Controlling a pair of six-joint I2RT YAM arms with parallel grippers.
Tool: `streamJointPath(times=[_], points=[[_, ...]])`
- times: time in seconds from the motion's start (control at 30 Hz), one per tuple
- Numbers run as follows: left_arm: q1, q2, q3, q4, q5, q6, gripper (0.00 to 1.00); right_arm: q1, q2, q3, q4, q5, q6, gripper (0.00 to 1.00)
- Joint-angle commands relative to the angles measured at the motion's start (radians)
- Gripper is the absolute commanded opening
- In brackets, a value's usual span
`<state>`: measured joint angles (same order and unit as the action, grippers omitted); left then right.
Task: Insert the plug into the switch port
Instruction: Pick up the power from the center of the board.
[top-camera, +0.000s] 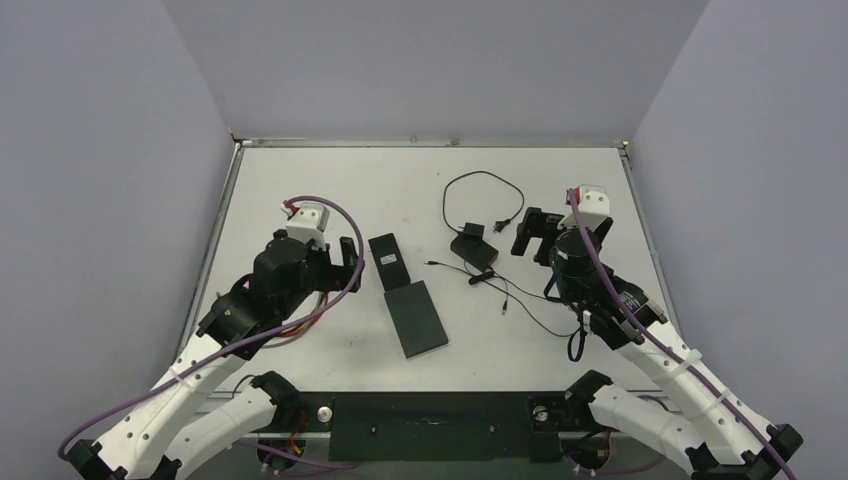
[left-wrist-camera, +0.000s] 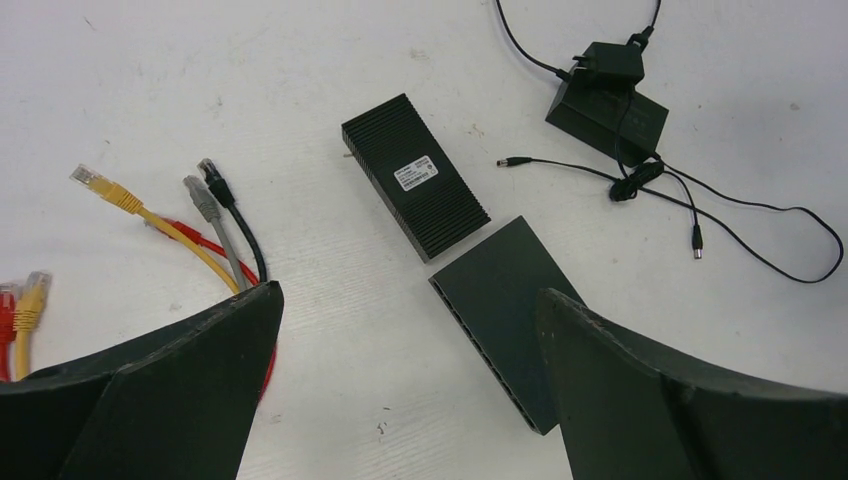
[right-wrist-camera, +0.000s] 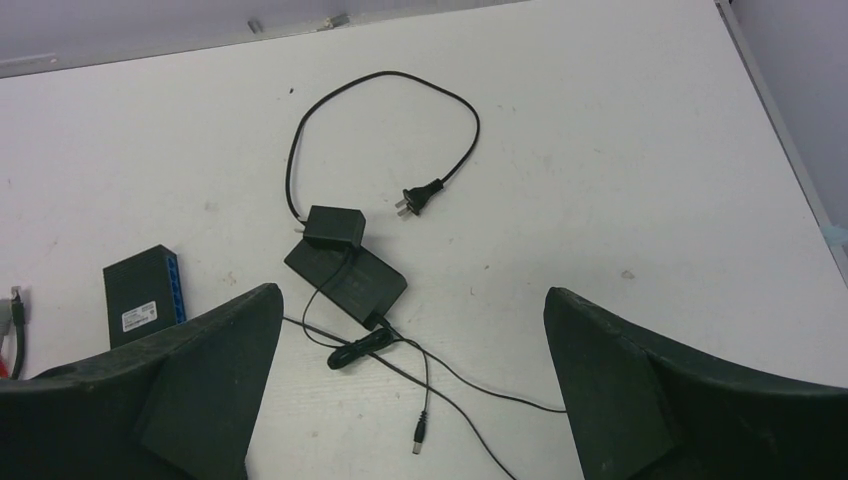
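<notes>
Two black switches lie mid-table: a small ribbed switch (top-camera: 387, 261) (left-wrist-camera: 415, 177) and a larger flat switch (top-camera: 419, 318) (left-wrist-camera: 505, 300) whose row of ports faces left in the left wrist view. The small one shows blue ports (right-wrist-camera: 140, 300) in the right wrist view. Thin black leads end in barrel plugs (right-wrist-camera: 421, 438) (left-wrist-camera: 508, 161) (left-wrist-camera: 697, 241). My left gripper (top-camera: 352, 264) (left-wrist-camera: 408, 292) hovers open just left of the switches. My right gripper (top-camera: 537, 236) (right-wrist-camera: 412, 293) stands open right of the adapters, above the cord tangle. Neither holds anything.
Two black power adapters (top-camera: 473, 248) (right-wrist-camera: 350, 275) sit stacked, with a looped cord ending in a two-prong mains plug (right-wrist-camera: 418, 198). Yellow (left-wrist-camera: 110, 188), grey (left-wrist-camera: 201, 198), black (left-wrist-camera: 214, 177) and red network cables lie under the left arm. A raised rim (top-camera: 430, 143) bounds the table.
</notes>
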<state>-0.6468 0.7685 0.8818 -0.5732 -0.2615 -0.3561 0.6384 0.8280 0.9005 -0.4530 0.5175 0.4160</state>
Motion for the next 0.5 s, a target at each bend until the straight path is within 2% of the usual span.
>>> streamJointPath(times=[0.0,0.23,0.47], points=[[0.032,-0.024,-0.006,0.034,0.013,0.007,0.98,0.006,-0.010,0.057,-0.009,-0.044,-0.048,0.99],[0.072,-0.017,-0.009,0.036,0.067,-0.002,0.98,0.007,0.040,0.115,-0.076,-0.071,-0.070,0.98],[0.086,0.021,0.004,0.014,0.085,-0.011,0.99,0.005,0.175,0.145,-0.128,-0.060,-0.082,0.92]])
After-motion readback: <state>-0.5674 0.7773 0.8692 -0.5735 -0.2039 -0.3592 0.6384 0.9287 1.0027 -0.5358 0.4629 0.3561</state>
